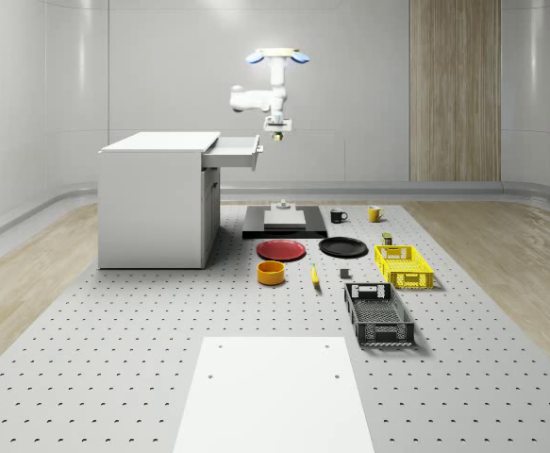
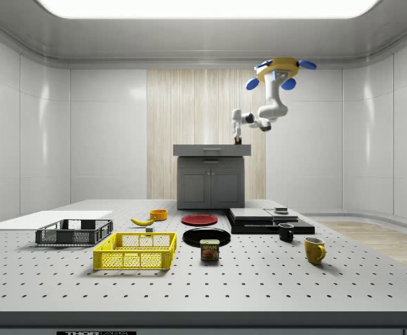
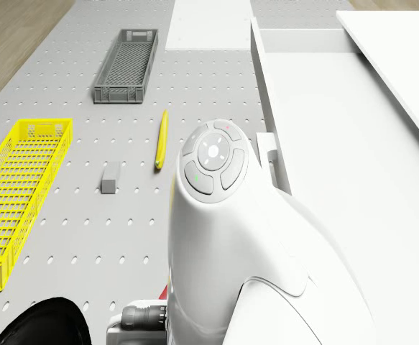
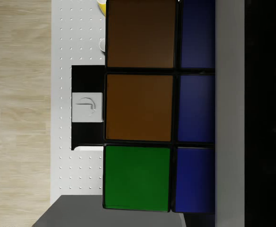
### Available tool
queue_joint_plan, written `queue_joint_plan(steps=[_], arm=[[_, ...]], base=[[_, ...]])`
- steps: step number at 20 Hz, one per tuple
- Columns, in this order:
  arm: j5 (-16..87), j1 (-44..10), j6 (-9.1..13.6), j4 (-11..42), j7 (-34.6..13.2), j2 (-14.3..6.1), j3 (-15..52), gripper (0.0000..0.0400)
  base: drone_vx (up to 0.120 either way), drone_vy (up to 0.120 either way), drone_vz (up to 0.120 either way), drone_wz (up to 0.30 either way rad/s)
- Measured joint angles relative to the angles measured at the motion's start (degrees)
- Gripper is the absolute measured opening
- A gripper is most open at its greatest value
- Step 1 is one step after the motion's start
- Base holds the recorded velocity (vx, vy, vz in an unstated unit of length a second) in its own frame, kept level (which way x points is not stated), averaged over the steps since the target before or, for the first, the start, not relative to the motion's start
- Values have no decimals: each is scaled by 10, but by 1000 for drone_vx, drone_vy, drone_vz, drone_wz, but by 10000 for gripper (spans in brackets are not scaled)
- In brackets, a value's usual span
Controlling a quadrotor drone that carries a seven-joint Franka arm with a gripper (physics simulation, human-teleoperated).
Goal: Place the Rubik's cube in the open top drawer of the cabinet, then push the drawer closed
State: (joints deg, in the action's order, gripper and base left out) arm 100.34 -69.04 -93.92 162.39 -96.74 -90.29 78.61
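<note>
The Rubik's cube fills the wrist view with brown, green and blue tiles, pressed against a grey finger. My gripper is shut on the cube and hangs just past the front of the cabinet's open top drawer, on the whole-scene view's right, about level with its rim. The drone hovers high above it, beside the white cabinet. In the side view the drone floats right of the cabinet, and the gripper sits just above the cabinet top. The drawer's bare floor lies beside the arm.
Below the gripper stands a black platform with a white block. On the table are a red plate, black plate, orange bowl, banana, yellow crate, grey crate and two mugs.
</note>
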Motion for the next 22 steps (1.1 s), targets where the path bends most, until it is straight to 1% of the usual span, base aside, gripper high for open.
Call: queue_joint_plan(steps=[11, 13, 16, 18, 22], arm=[[-1, -1, -3, 0, 0, -3, 0, 321], [-1, -1, -3, 0, 0, -3, 0, 321], [-1, -1, -3, 0, -1, -4, 0, 321], [-2, -1, -4, 0, -1, -4, 0, 321], [-2, -1, -4, 0, -1, -5, 0, 321]], base=[[0, -120, 0, 0], [0, -120, 100, 0], [0, -120, 27, 0], [0, -120, 120, 0], [0, -120, 0, 0]])
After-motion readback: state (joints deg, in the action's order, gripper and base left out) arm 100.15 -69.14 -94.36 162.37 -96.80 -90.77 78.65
